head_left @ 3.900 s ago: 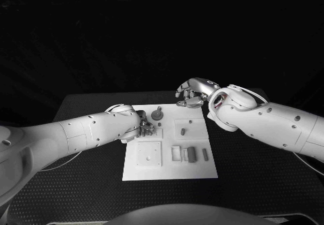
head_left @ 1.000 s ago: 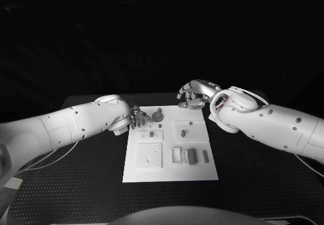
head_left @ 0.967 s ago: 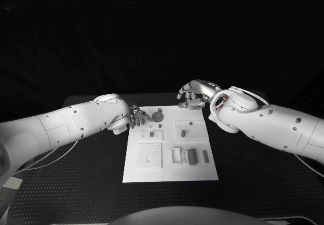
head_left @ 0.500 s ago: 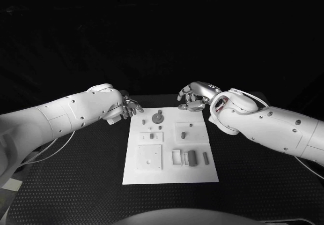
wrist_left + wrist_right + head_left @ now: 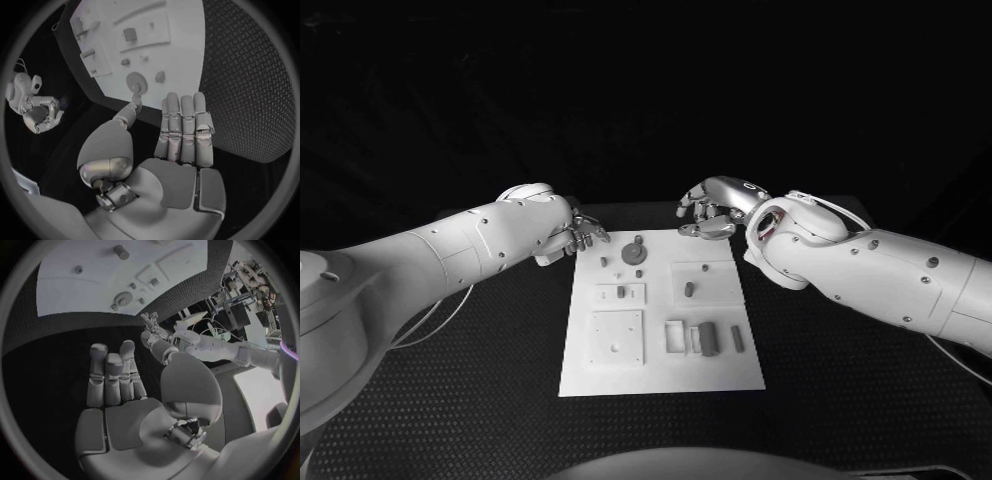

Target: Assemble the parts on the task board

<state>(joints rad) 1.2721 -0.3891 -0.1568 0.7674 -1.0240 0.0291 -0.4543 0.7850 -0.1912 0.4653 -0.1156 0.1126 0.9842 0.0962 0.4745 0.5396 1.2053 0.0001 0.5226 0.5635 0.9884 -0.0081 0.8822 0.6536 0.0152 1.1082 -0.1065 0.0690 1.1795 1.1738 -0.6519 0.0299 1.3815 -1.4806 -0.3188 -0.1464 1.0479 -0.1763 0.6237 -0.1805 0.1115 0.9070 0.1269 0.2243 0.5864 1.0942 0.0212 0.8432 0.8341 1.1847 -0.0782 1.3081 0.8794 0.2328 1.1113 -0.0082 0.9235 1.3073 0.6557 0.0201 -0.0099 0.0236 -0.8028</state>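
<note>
Your left wrist view shows the left hand (image 5: pixel 181 135) part open, fingers partly bent, holding nothing; right hand (image 5: pixel 708 212) curled, empty, beside the task board (image 5: pixel 661 370).

— Where does the head camera sit?
— High up, looking steeply down at the black table (image 5: pixel 473 400), with the task board (image 5: pixel 661 375) stretching away in the middle and an arm entering from each side.
— And the wrist cameras?
— Each sits close behind its own palm. The left one looks past the left hand (image 5: pixel 184 135) onto the board's far end; the right looks over the right hand (image 5: pixel 115 377) at that same end.
— Any overlap?
— All three share the board, and each wrist view catches the opposite hand.
</note>
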